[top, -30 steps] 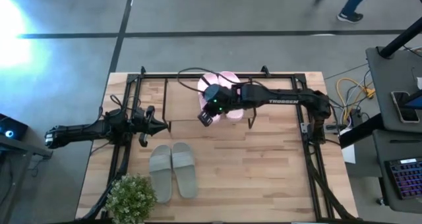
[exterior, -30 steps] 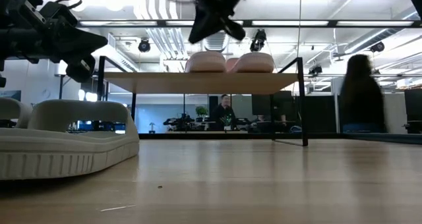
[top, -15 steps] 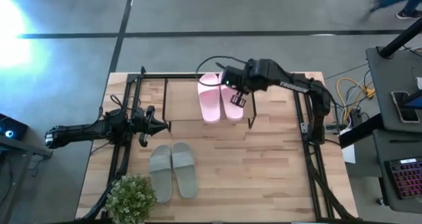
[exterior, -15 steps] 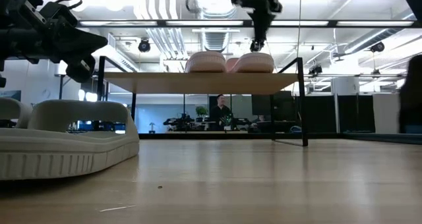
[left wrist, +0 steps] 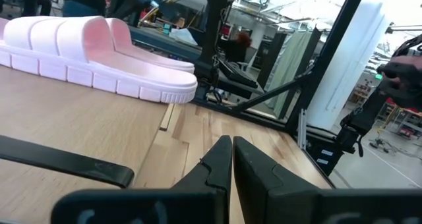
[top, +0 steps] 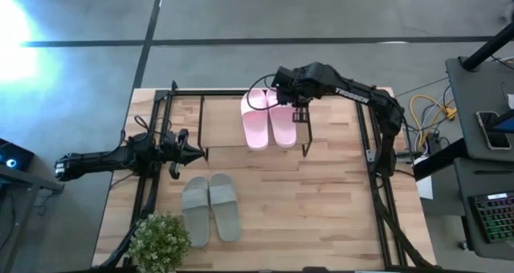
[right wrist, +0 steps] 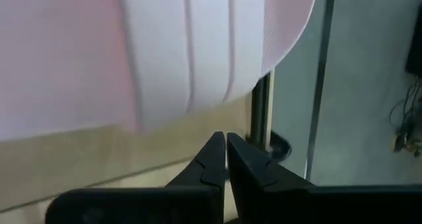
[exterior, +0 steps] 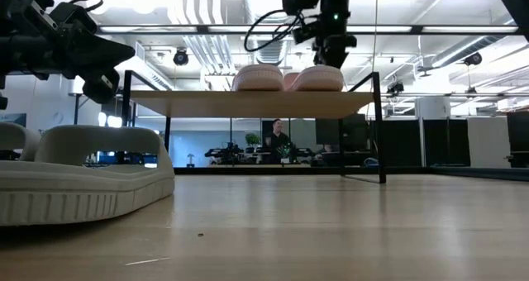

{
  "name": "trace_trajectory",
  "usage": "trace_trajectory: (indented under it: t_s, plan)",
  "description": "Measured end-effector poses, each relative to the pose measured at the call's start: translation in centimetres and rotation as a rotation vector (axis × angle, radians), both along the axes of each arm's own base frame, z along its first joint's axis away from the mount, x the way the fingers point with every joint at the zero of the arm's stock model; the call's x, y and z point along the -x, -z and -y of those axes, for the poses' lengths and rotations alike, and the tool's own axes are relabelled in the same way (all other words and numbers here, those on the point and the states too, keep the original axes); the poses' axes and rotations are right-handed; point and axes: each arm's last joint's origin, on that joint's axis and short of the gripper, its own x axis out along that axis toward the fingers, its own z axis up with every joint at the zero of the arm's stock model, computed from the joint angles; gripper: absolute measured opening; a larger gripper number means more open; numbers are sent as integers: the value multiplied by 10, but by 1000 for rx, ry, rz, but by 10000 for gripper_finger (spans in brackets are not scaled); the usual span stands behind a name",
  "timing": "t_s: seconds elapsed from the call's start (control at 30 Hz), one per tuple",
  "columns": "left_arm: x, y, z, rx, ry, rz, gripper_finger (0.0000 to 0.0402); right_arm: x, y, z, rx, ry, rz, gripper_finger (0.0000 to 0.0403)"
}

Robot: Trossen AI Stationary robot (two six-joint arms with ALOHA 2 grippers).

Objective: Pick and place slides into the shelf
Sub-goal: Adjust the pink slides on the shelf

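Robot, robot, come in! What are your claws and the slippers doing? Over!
Right claw shut, empty, over shelf. Left claw shut, waiting. Pink slides shelved; grey-green slides on table.

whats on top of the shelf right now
The pink slides lie side by side on the shelf top board. The right claw hovers above them, covering part of one.

A grey concrete floor (top: 241, 16) crossed by dark seams surrounds the pale wooden table (top: 321, 209). A desk with a keyboard (top: 491, 213) stands to one side. Across the room, exposed ducts (exterior: 198, 50) and strip lights line the ceiling, and a seated person (exterior: 277, 140) works at distant desks.
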Motion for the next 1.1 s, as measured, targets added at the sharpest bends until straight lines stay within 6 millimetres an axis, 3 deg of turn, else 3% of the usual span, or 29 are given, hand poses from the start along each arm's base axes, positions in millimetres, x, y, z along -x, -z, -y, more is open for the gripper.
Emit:
trace_trajectory:
  t_s: [0.37,0.73,1.1]
  plan:
    - [0,0,0,0,0,1,1,-4,28,-1,-40,-59,-41,8]
    - [0,0,0,0,0,-1,1,-17,14,-19,-71,-102,72,9]
    - [0,0,0,0,0,1,1,-24,17,-31,-74,-142,92,9]
